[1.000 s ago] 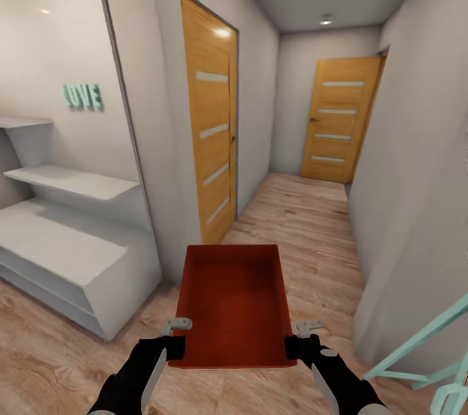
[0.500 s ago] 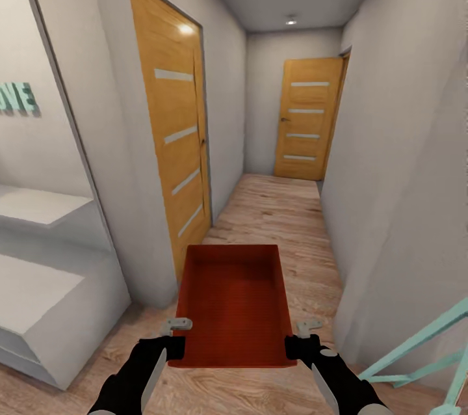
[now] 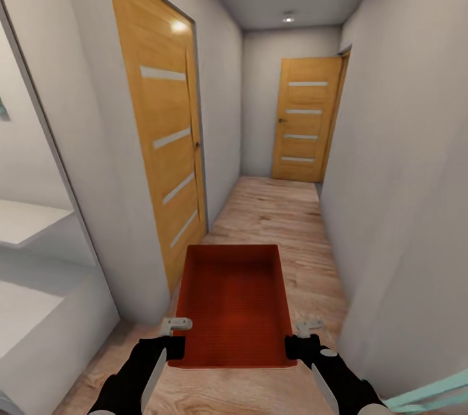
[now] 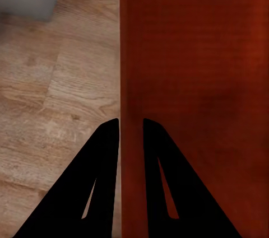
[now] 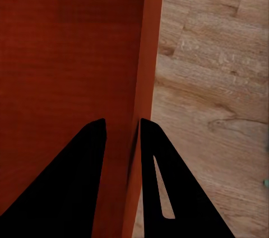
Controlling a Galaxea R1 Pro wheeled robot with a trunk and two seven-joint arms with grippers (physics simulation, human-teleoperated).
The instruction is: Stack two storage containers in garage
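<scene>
One red-orange storage container (image 3: 234, 301) hangs level in front of me over a light wood-plank hallway floor (image 3: 279, 207). My left gripper (image 3: 174, 345) is shut on its left wall near the front corner, and my right gripper (image 3: 296, 345) is shut on its right wall. In the left wrist view the container's wall (image 4: 130, 81) runs between the two black fingers (image 4: 106, 154). The right wrist view shows the opposite wall (image 5: 147, 70) pinched between its fingers (image 5: 95, 154). The bin is empty. The second container and the garage are out of view.
A narrow corridor runs ahead between pale grey walls. A closed wooden door (image 3: 166, 142) is close on the left and another door (image 3: 302, 119) stands open at the far end. White shelving (image 3: 32, 285) sits at the left; a teal frame (image 3: 435, 392) pokes in at bottom right.
The view has advanced and turned toward the corridor; the white shelving and teal frame slid toward the picture's edges. The container stays held the same way in both grippers.
</scene>
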